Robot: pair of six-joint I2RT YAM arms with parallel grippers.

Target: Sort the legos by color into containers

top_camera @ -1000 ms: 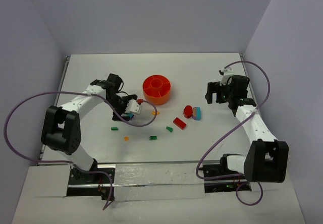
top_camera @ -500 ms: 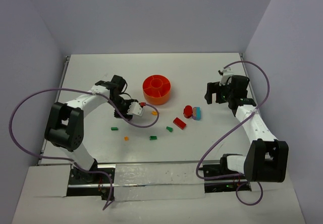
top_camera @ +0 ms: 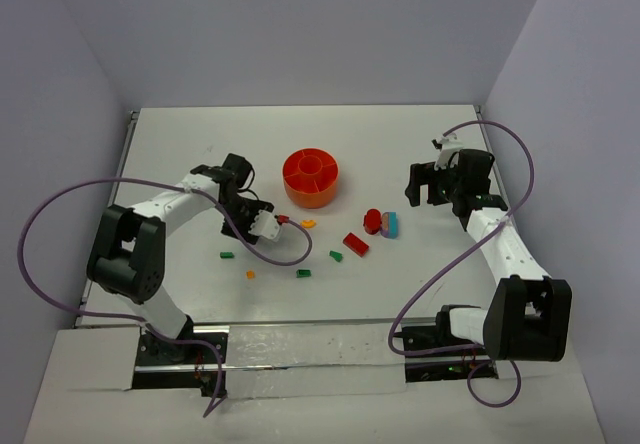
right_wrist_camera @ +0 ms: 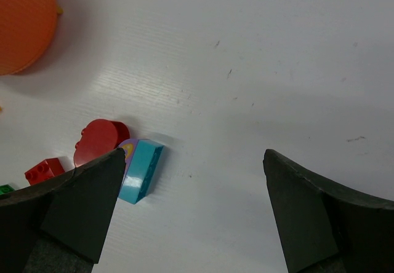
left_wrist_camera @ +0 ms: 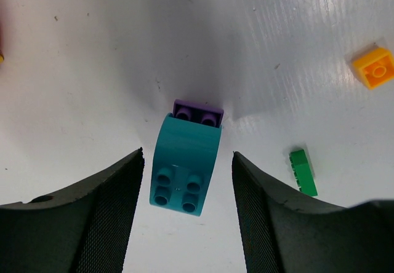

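Black mesh-faced fingers (left_wrist_camera: 117, 211) of the left pincer (left_wrist_camera: 188, 159) stand apart on either side of a teal arched plastic block (left_wrist_camera: 183, 162), with a slim gap on each side, so the pincer is open and grips nothing. A small purple brick (left_wrist_camera: 197, 112) is joined to the block's far end, and both lie on the white surface (left_wrist_camera: 92, 51). A small green brick (left_wrist_camera: 303, 172) and a small orange brick (left_wrist_camera: 373, 67) lie off to one side. The round orange plastic bowl (top_camera: 311, 177), divided into wedge compartments, sits near this pincer, farther from the arm bases. The right pincer (right_wrist_camera: 194, 156) hangs wide open and empty, beside a red round piece (right_wrist_camera: 98, 141), a second teal block (right_wrist_camera: 140, 170) and a red rectangular brick (right_wrist_camera: 43, 170).
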